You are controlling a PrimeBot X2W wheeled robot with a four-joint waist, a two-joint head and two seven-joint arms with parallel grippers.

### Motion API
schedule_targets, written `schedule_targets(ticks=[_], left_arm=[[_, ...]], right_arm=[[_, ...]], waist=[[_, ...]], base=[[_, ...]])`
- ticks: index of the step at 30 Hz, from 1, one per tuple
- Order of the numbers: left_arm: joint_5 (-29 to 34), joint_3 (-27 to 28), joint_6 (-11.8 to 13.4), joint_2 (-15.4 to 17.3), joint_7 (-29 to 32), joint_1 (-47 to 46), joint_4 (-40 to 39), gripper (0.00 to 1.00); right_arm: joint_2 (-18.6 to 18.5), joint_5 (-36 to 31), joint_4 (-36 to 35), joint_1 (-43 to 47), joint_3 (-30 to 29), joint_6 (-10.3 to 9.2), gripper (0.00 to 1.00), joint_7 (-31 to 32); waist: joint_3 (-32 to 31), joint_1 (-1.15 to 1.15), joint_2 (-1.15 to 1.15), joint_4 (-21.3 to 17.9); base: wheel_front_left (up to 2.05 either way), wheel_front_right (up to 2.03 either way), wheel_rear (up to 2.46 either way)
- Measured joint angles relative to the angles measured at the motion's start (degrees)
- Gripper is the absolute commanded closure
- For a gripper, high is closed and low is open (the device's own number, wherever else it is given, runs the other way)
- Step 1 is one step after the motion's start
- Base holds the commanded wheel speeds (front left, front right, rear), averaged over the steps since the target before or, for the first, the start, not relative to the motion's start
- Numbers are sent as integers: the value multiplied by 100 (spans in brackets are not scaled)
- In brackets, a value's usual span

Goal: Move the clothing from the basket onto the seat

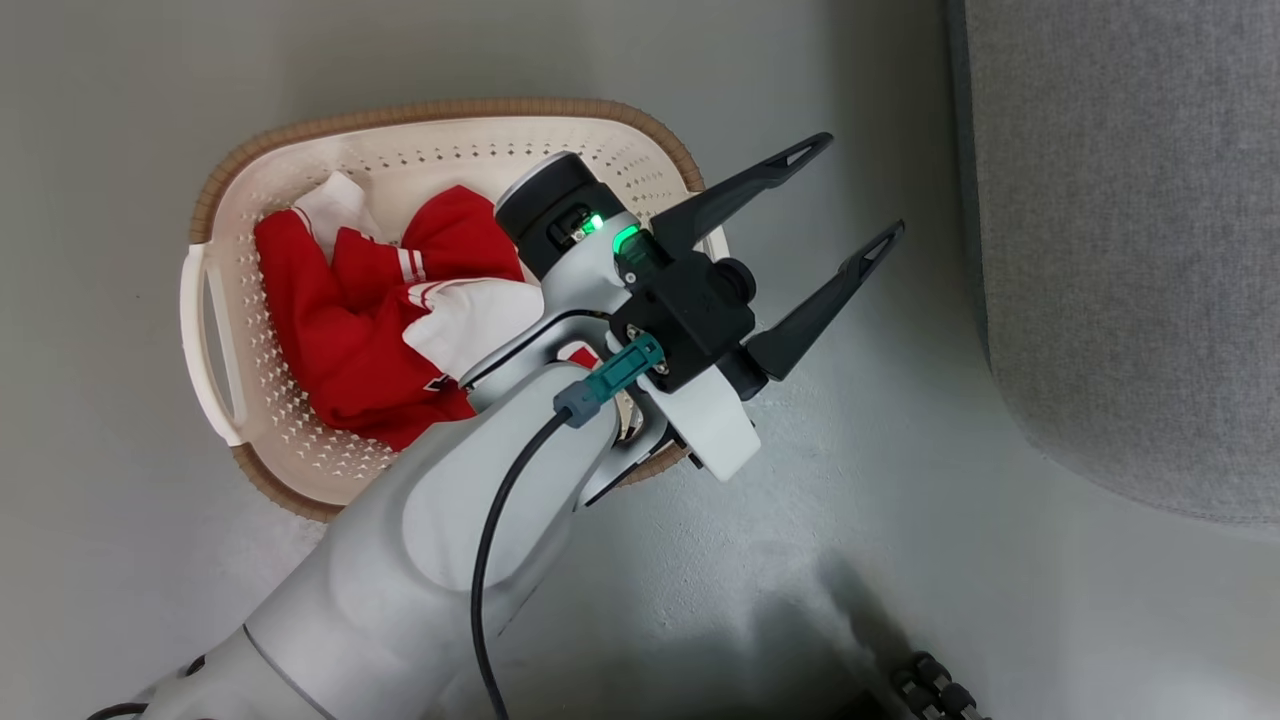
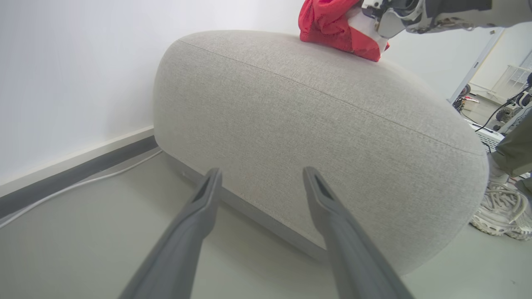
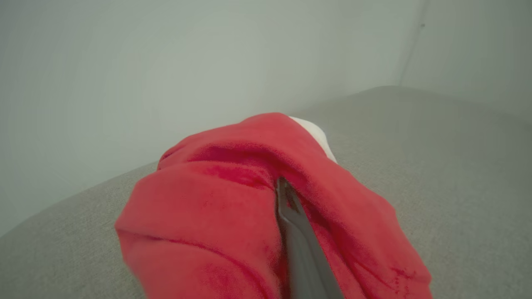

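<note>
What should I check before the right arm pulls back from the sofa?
1. Garment resting on sofa: ok.
2. Right jaws let go: cannot tell; fabric wraps the finger.
3. Left jaws open and empty: ok.
4. Basket emptied: not ok; clothing lies inside.
5. Floor beside sofa free: not ok; a person's shoe stands there.

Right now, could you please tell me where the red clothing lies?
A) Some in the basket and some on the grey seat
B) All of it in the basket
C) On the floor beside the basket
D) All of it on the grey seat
A: red clothing lies in the basket, while another red garment rests on top of the grey seat.
</note>
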Motion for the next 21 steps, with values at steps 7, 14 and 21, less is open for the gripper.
schedule_targets(ticks=[7, 14, 21], left_arm=[[-8, 176, -1, -30, 0, 43, 4, 0], [-62, 464, -1, -45, 0, 397, 10, 0], [-101, 818, -1, -62, 1, 900, 92, 0]], right_arm=[[200, 238, -15, 837, 441, 0, 0, 0], [452, 890, -616, 1865, 1213, 0, 0, 1], [521, 1569, -1417, 2799, 1982, 0, 0, 2]], waist=[[-295, 0, 0, 75], [-745, 0, 0, 166], [-1323, 0, 0, 289]], base=[[0, 0, 0], [0, 0, 0], [0, 0, 0]])
